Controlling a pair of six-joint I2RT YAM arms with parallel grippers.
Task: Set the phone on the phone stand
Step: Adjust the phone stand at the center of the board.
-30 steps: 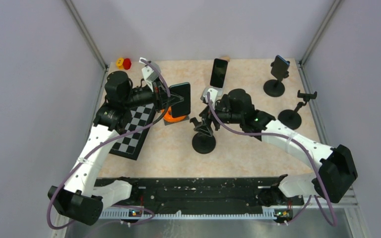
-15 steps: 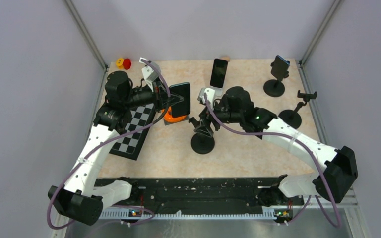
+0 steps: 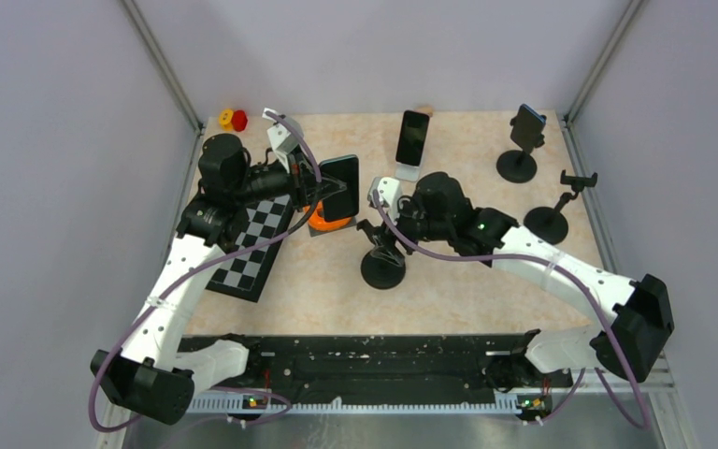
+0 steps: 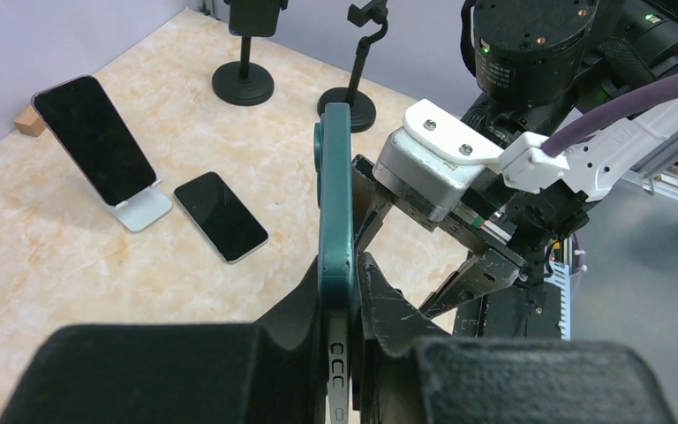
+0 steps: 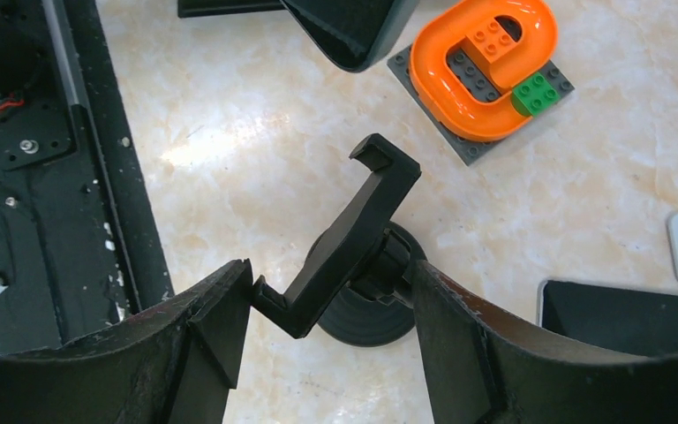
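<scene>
My left gripper (image 3: 332,192) is shut on a dark green phone (image 3: 340,186) and holds it on edge above the table; in the left wrist view the phone (image 4: 335,194) stands between the fingers of the gripper (image 4: 340,274). The black phone stand (image 3: 382,266) with a round base stands at mid table, right of the phone. My right gripper (image 3: 388,227) is over it. In the right wrist view the wide-open jaws of the gripper (image 5: 331,283) straddle the stand's tilted clamp (image 5: 344,238), with the fingertips at or very near the clamp's lower hook and its joint.
An orange and grey brick build (image 5: 485,71) lies under the held phone. A checkerboard (image 3: 257,248) lies at the left. A phone leans on a white stand (image 3: 412,138) at the back, and another lies flat (image 4: 221,216). Two more black stands (image 3: 521,140) (image 3: 561,206) are at the right.
My right gripper has moved left and down over the black stand's clamp. The left gripper and its phone have stayed put.
</scene>
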